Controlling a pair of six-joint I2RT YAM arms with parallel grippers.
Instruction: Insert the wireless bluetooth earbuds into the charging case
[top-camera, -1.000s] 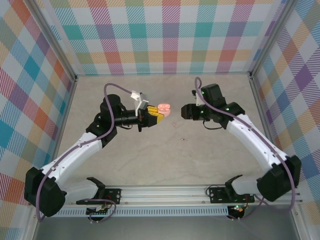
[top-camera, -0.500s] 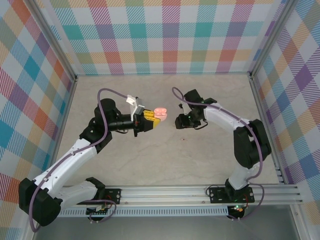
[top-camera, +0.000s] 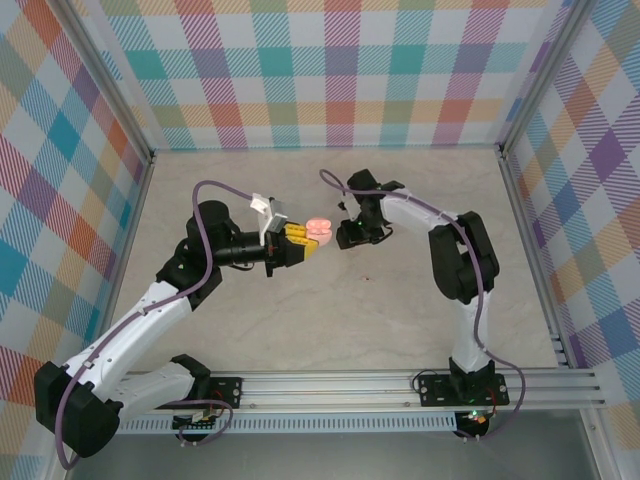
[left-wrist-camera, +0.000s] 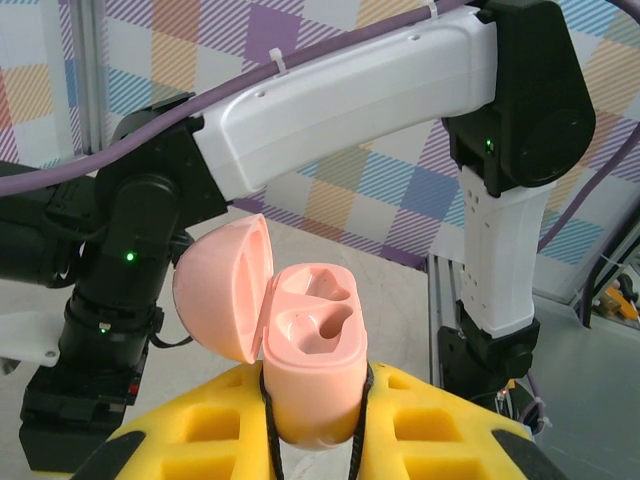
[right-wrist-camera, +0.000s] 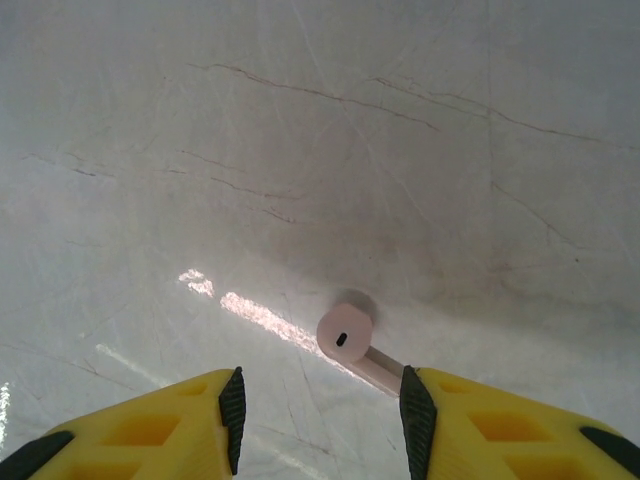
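Observation:
The pink charging case (left-wrist-camera: 310, 350) stands upright with its lid (left-wrist-camera: 220, 290) hinged open to the left, and both sockets are empty. My left gripper (left-wrist-camera: 315, 400) is shut on the case's lower body and holds it above the table (top-camera: 300, 330). From above, the charging case (top-camera: 320, 230) sits at the tip of the left gripper (top-camera: 305, 238), and the right gripper (top-camera: 343, 236) is just to its right. In the right wrist view a pale pinkish earbud (right-wrist-camera: 347, 340) lies on the table. My right gripper (right-wrist-camera: 320, 410) is open around it, with the stem reaching the right finger (right-wrist-camera: 412, 420).
Checkered walls (top-camera: 330, 70) enclose the table on three sides. A metal rail (top-camera: 340, 385) with both arm bases runs along the near edge. The right arm's forearm (left-wrist-camera: 350, 100) passes close behind the held case in the left wrist view.
The right arm has swung left and down until its gripper sits just above the table, and its jaws have narrowed a little. The left gripper has drawn back slightly, still holding the case.

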